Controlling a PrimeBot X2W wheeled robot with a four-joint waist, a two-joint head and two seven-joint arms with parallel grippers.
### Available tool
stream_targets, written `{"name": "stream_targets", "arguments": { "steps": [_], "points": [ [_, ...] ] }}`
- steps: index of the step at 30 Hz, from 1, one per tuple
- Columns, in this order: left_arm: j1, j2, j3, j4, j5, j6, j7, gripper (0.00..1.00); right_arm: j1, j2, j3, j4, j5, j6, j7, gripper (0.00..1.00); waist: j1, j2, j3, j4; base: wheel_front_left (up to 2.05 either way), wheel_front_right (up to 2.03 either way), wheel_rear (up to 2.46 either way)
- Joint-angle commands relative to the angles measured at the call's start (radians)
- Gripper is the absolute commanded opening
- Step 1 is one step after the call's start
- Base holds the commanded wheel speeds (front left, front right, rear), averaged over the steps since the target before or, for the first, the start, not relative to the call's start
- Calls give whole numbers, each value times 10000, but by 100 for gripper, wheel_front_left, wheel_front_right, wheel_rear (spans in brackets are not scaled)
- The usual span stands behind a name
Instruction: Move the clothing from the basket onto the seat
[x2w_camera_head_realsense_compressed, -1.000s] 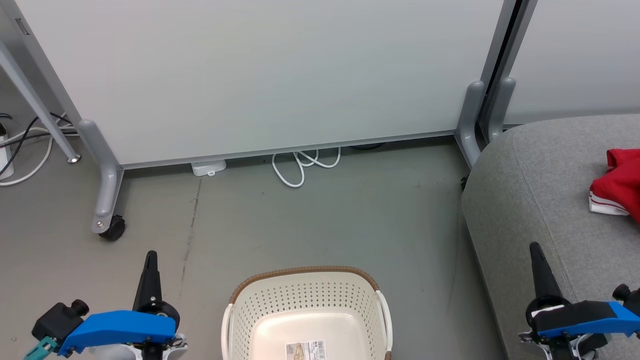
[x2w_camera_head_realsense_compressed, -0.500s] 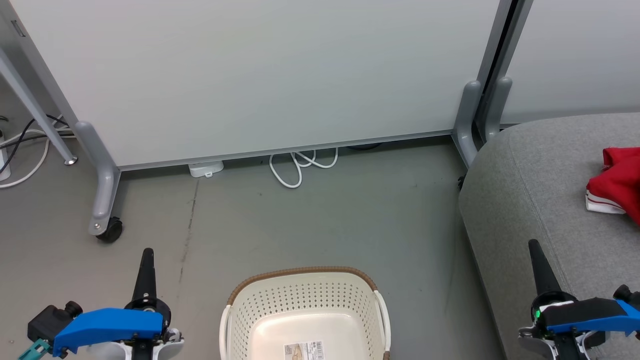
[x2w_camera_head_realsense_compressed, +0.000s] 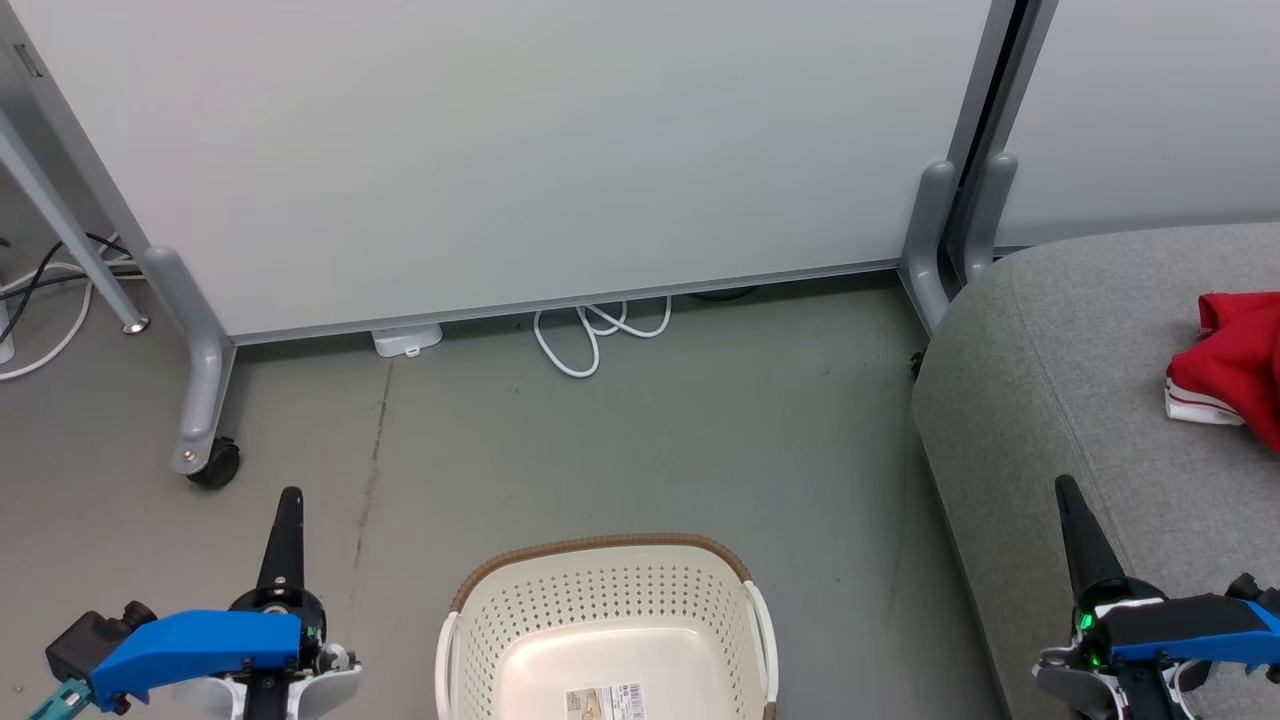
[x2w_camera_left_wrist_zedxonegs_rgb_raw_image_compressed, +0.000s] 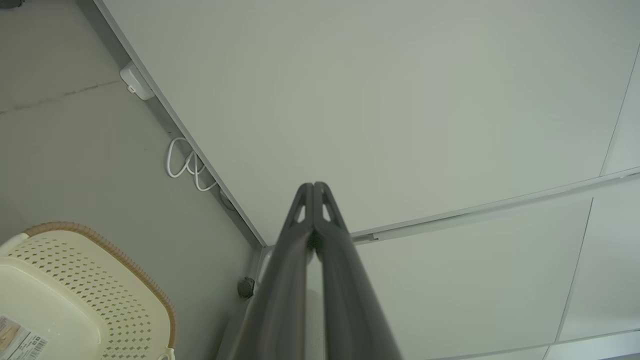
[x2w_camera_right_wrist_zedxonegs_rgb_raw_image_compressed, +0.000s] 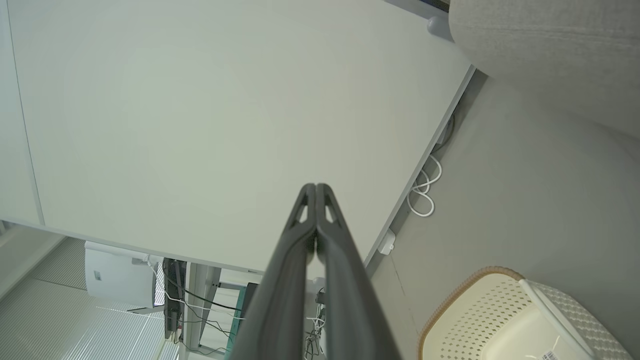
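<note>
Left end effector (x2w_camera_head_realsense_compressed: 290, 497) was seen pinched fully together beside the basket (x2w_camera_head_realsense_compressed: 600, 545), nothing held or touched. Same for the right end effector (x2w_camera_head_realsense_compressed: 1066, 487), hung by the edge of the seat (x2w_camera_head_realsense_compressed: 1060, 400). Red clothing (x2w_camera_head_realsense_compressed: 1235, 370) was found lying on the seat, well apart from the basket and both end effectors.

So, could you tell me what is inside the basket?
In the basket, a label lies on the bare bottom; nothing else shows. Its near end is out of frame.

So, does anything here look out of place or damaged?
Nothing stands out. The basket stands upright on the floor, red clothing lies crumpled on the seat, and a white cable loops loosely below the partition.
</note>
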Motion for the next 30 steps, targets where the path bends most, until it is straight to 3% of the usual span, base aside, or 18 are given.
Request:
{"name": "stream_targets", "arguments": {
  "steps": [1,30],
  "points": [
    [-210,32,83,-98,-241,-14,64,0,-209,-80,-15,-116,272,3,82,0,0,0,-1,-8,0,0,0],
    [-307,9,367,-209,-2460,-19,669,0,-236,-90,-22,-173,2667,4,670,0,0,0,-23,-155,0,0,0]
  ]
}}
